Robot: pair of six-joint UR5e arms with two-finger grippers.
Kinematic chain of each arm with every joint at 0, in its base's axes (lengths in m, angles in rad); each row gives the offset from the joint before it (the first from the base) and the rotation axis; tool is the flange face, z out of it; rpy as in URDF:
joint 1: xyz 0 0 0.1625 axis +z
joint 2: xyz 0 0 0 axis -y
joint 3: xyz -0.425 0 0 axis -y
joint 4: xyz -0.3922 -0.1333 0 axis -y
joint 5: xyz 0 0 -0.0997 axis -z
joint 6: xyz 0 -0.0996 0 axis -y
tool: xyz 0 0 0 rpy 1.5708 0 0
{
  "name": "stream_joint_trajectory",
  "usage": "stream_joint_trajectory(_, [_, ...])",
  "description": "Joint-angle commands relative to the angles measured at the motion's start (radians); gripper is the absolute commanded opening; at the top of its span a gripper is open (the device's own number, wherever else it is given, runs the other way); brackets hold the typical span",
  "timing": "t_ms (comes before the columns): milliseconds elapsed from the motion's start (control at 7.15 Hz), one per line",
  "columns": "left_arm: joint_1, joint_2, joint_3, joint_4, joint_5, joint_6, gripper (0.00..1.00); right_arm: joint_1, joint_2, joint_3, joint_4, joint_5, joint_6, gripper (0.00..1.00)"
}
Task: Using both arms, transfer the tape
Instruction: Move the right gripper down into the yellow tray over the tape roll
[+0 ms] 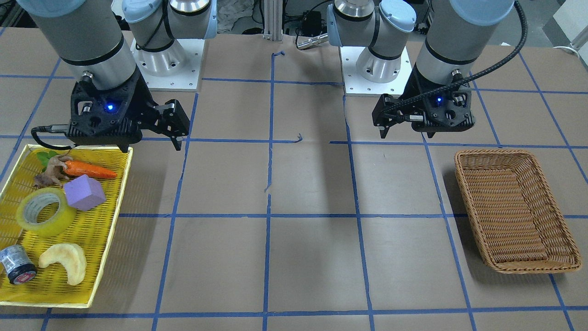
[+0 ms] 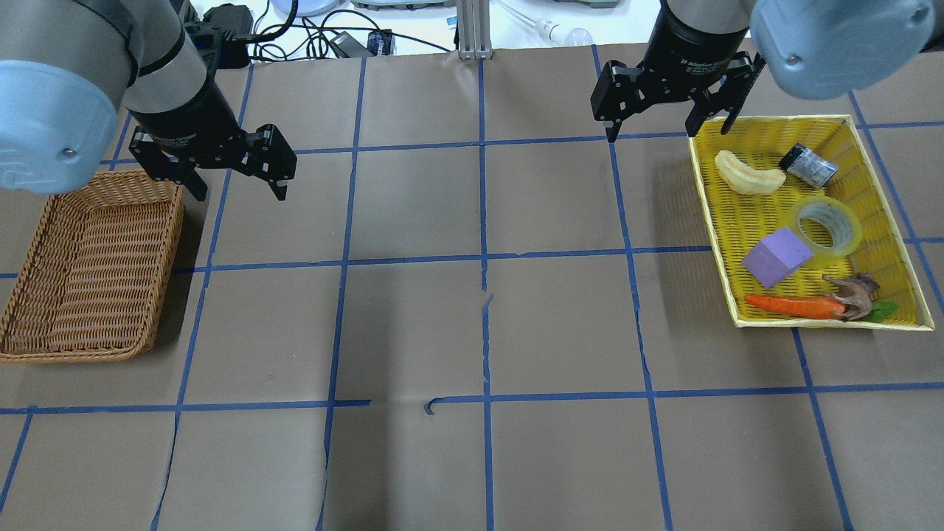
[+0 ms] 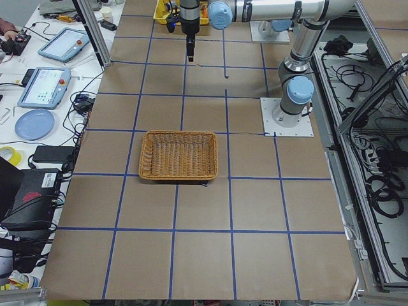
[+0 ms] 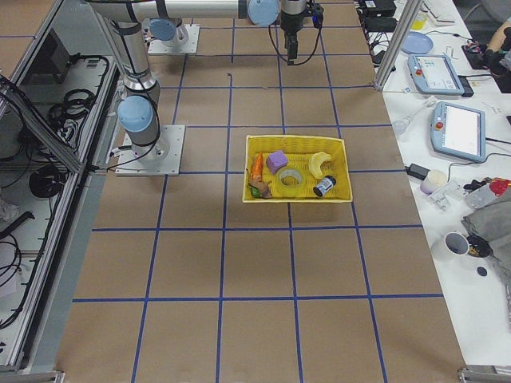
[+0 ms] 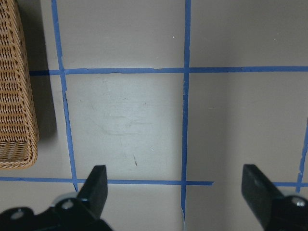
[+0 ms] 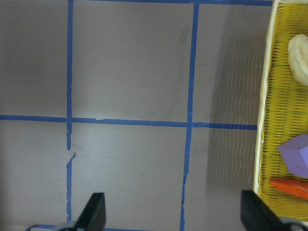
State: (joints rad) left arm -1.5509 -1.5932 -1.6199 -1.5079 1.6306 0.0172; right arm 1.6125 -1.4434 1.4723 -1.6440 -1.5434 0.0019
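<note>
Two black grippers hang above the brown paper table, both with their fingers spread wide and nothing between them. The right gripper [image 1: 150, 146] hovers just beside the corner of a yellow mesh tray [image 1: 87, 239], over bare paper by its wrist view. The left gripper [image 1: 406, 134] is well apart on the other side, near a woven wicker basket [image 1: 510, 207], a shallow rectangle of brown cane. The tape [image 1: 48, 226] lies flat in the tray, a fat ring of glossy, see-through yellow with a pale cardboard core, touching or all but touching a matte purple block [image 1: 85, 193] (I cannot tell which from where I stand). Beside them in the tray are an orange carrot [image 1: 89, 170] with a green leaf, a pale crescent-shaped piece [image 1: 64, 262] with a rough, bread-like surface, and a small dark cylinder [image 1: 16, 264] with a red end, lying on its side. Blue tape lines divide the paper into large squares, frayed in places.
</note>
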Motion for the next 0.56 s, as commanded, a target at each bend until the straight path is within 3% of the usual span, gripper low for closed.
stream_joint_trajectory(0, [0.002,-0.001,0.000,0.000,0.000,0.001,1.00,-0.101,0.018,0.000,0.007,0.000,-0.130,1.00])
stream_joint_trajectory(420, [0.002,-0.001,0.000,0.000,0.002,0.001,1.00,-0.282,0.078,0.014,-0.046,-0.017,-0.625,1.00])
